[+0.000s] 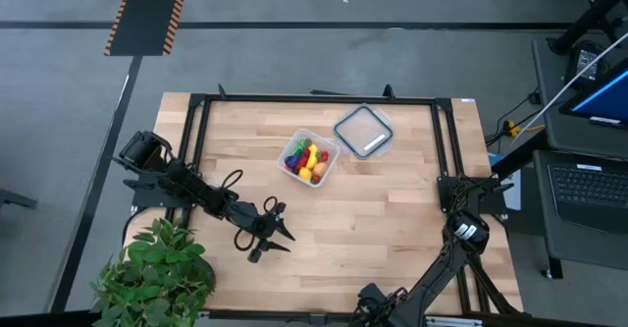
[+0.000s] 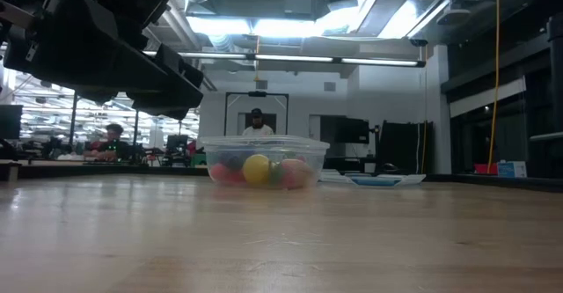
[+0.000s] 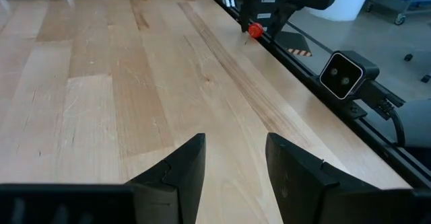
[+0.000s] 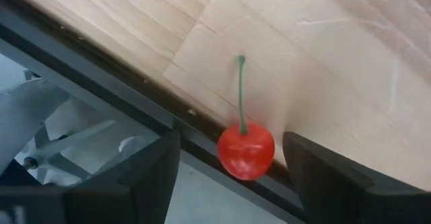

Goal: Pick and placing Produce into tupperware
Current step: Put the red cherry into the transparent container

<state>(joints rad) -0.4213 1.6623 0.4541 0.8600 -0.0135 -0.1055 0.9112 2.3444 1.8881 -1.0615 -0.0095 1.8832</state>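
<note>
At frame centre of high view, tupperware [image 1: 311, 158] holds most Produce [image 1: 305, 159]. Cherry [image 4: 245, 149] remains at counter [image 1: 392, 209] edge, between spread right tool [image 4: 229, 173] fingers, ungripped. Left tool [image 3: 232, 167] apart, empty.

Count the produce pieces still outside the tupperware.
1: a red cherry at the table's edge, between the right end effector's open fingers. Others may be hidden.

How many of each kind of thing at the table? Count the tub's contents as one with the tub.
Clear tub, produce inside: 1
Lid: 1
Loose cherry: 1
Potted plant: 1
Total: 4
</note>
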